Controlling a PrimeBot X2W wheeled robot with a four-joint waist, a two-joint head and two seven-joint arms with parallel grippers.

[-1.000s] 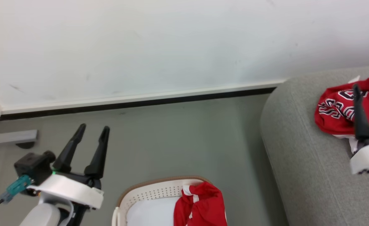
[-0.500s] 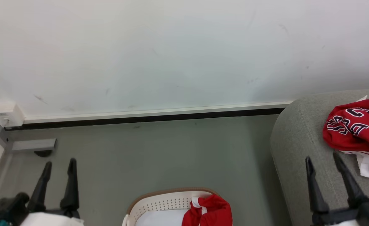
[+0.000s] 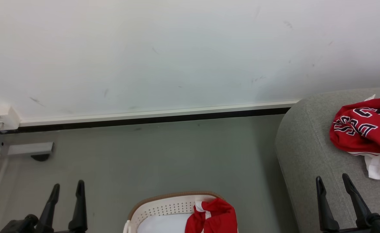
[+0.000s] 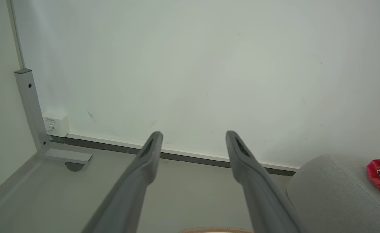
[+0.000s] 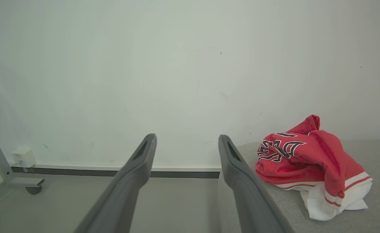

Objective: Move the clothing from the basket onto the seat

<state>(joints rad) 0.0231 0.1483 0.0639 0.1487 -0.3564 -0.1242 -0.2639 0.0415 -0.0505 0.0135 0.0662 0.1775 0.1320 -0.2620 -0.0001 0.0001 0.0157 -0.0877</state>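
Clothing, 2 red garments: 1 in the basket [image 3: 164, 204], 1 on the seat [image 3: 306, 152]. Left gripper [image 3: 68, 183] sits low over the floor, jaws parted, empty. Striped garment [image 3: 215, 215] is bunched against the basket's right wall, reaching its rim. Lettered garment [image 3: 361, 132] lies near the seat's left end. Right gripper [image 3: 332, 177] sits just below it, jaws parted, empty. Judgement for the next pick: descend on the highest fold, keep off the wall, close fully, and lift clear of the rim before swinging.
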